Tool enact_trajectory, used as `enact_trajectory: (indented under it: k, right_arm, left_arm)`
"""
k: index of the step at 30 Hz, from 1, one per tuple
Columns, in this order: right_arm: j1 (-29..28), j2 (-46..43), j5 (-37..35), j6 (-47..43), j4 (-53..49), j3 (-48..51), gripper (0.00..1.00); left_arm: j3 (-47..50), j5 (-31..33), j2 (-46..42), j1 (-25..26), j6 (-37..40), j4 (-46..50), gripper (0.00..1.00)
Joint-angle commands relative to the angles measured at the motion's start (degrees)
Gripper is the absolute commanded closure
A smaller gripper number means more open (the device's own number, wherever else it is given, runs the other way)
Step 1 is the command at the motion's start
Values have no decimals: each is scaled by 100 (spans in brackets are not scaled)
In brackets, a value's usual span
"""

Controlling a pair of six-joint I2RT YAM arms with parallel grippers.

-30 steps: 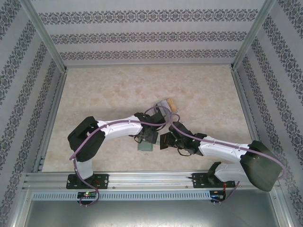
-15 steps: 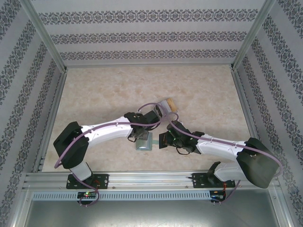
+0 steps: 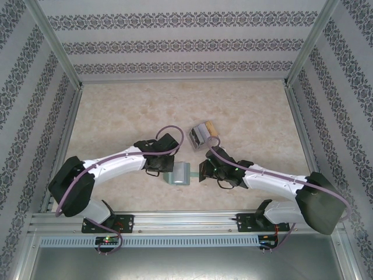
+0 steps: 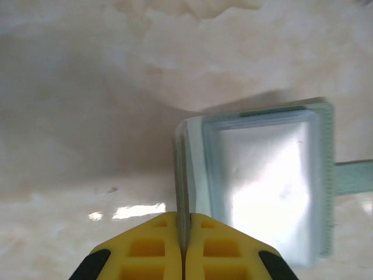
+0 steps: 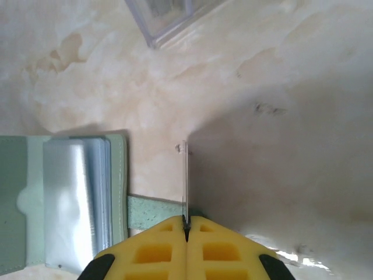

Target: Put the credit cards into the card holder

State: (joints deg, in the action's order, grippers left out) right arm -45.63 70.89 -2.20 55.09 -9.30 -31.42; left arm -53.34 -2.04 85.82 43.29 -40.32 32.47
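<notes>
Seen from the top camera, one card holder [image 3: 179, 174] lies open on the counter [image 3: 128, 111], near its front edge and between the two arms. The left gripper [image 3: 167, 171] is at the holder's left side and the right gripper [image 3: 201, 171] is just beside its right side. One clear box [image 3: 200, 134] sits a little farther back. Something grey is inside it, but how many cards that is cannot be told.

In the left wrist view, the left gripper [image 4: 183, 219] is pinched tight on a thin leaf [image 4: 182, 169] at the left edge of the card holder [image 4: 265, 181]. The leaf stands upright, and the glossy clear pockets lie flat to its right. This grip probably pins the holder and keeps it spread open so that a pocket mouth stays reachable. One strap [image 4: 355, 178] sticks out on the far side.

In the right wrist view, the right gripper [image 5: 186, 221] is clamped on one credit card [image 5: 185, 175]. The card is seen edge-on and stands upright, just above the holder's strap [image 5: 152, 213]. The card holder [image 5: 70, 198] lies to the left with its stacked pockets facing the card. Held thin-edge-first like this, the card looks ready to slide sideways into a pocket. A corner of the clear box [image 5: 169, 17] shows at the far edge.
</notes>
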Motion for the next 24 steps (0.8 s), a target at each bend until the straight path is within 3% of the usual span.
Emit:
enact_trajectory:
  k: [1, 9, 24]
  right_arm:
    - [181, -451, -272, -222, -523, -228, 100]
    - [428, -1310, -6, -309, -471, -198, 100]
    - [470, -714, 159, -206, -201, 10, 100]
  left_arm:
    - [183, -801, -145, -120, -303, -1177, 100]
    - [296, -1454, 356, -163, -923, -2299, 100]
    - [697, -1461, 411, -224, -1408, -2773, 100]
